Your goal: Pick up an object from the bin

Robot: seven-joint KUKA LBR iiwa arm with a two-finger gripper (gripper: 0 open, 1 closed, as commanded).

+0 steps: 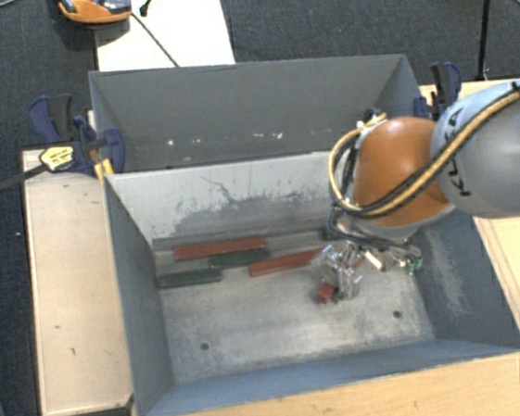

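**A:** Where is the pincer (346,278) now?

**B:** Low in the bin (256,338), right of the middle of its floor, under the orange wrist cover (391,173). A small red block (326,294) lies at its tip, on the lower left side in the camera view, touching it or very nearly.

**A:** Has it got the block?

**B:** I cannot tell. How wide the pincer stands is lost in its own metalwork. I also cannot see whether the block sits inside it or just beside it.

**A:** What else is near?

**B:** A long red bar (282,263) ends just left of the pincer. Further left lie a second red bar (220,248) and a dark green bar (189,278). All three lie flat toward the back wall, apart from the block.

**A:** How will the block handle?

**B:** My guess is that it is light, stiff and smooth-faced. It won't crush, but it may twist out if pinched on a corner. I'd take it squarely across two flat opposite faces, around its middle and close to the floor, keeping clear of the long red bar's end
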